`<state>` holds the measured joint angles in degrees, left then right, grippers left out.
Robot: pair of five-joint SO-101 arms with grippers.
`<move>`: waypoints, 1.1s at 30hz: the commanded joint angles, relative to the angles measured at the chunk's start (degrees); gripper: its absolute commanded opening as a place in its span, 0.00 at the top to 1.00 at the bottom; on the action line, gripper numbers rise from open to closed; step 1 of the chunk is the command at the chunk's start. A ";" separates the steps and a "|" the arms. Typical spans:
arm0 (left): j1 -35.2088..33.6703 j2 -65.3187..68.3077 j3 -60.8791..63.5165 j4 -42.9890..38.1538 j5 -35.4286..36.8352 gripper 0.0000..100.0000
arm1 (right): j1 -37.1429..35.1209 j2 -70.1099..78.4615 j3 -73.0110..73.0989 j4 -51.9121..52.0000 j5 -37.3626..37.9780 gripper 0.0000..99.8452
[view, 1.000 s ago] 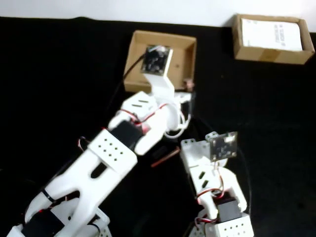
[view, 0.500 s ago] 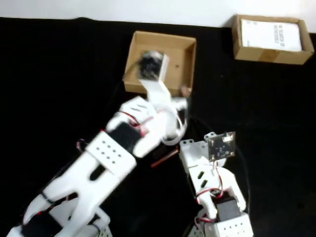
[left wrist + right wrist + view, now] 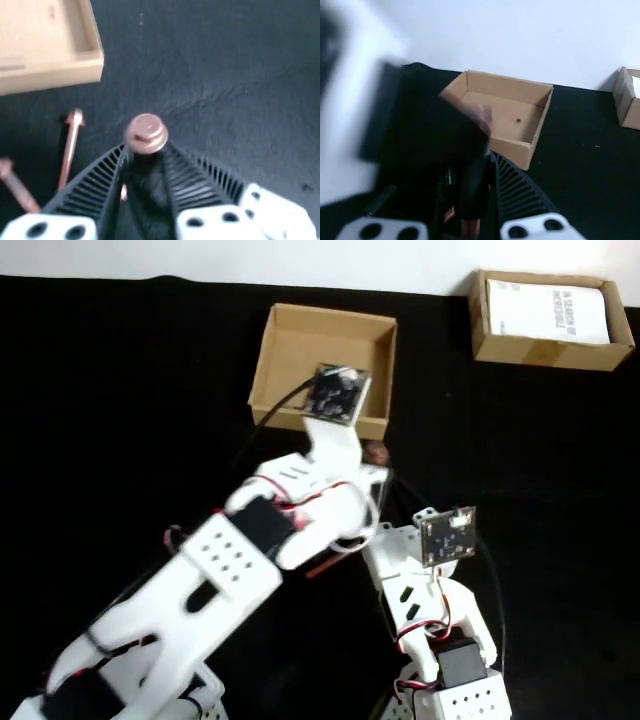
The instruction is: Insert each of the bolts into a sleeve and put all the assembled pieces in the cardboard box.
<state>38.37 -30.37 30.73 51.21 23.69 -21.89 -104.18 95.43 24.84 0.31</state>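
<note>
My left gripper (image 3: 145, 150) is opening around a black sleeve with a copper bolt head (image 3: 146, 132) sticking out of its end. In the high view this bolt head (image 3: 375, 451) hangs just in front of the cardboard box (image 3: 300, 345), off its front right corner. Two loose copper bolts (image 3: 70, 147) (image 3: 15, 185) lie on the black table near the box corner (image 3: 50, 50). My right gripper (image 3: 472, 170) points toward the box (image 3: 505, 115), with a dark rod-like thing by it and the blurred left arm close in front.
A second cardboard box (image 3: 550, 320) holding a white sheet stands at the back right. The right arm (image 3: 430, 580) sits near the front, close beside the left arm (image 3: 230, 560). A dark reddish piece (image 3: 335, 558) lies between them.
My left gripper has pulled back from the box's front right corner toward the near side and is now opening around the sleeve and bolt. The right arm has stayed put.
</note>
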 commanded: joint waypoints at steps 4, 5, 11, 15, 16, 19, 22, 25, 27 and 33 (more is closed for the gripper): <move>1.27 -9.98 -4.97 17.32 -0.70 0.76 | 2.33 -0.92 -0.92 0.13 0.00 0.99; 1.36 -12.44 -5.41 19.87 -1.85 0.76 | 2.77 -0.92 -1.01 1.10 -0.79 0.99; 0.75 -31.69 -4.62 29.63 -13.10 0.88 | 6.64 5.67 -14.20 8.13 -13.01 0.99; -5.05 -44.97 0.66 29.63 -18.46 0.97 | 9.01 22.81 -30.02 8.57 -16.00 0.99; -6.90 -47.69 2.59 29.54 -18.90 0.97 | 9.19 27.65 -34.15 8.57 -16.18 0.99; -13.85 -55.43 9.98 26.64 -19.60 0.99 | 9.27 42.24 -46.90 8.66 -16.18 0.99; -21.85 -62.46 18.15 23.12 -19.60 0.99 | 9.27 55.52 -59.30 9.98 -16.09 0.99; -30.20 -68.88 27.47 18.55 -19.52 0.99 | 9.19 68.00 -70.73 11.91 -16.09 0.99; -34.68 -72.75 33.98 15.74 -19.34 0.99 | 8.92 75.91 -77.67 13.23 -16.00 0.99; -44.70 -73.54 47.25 11.60 -19.16 0.99 | 8.92 100.26 -99.47 18.07 -16.00 0.99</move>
<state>-2.33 -103.25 73.98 65.27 4.35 -13.19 -13.98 9.54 41.19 -15.52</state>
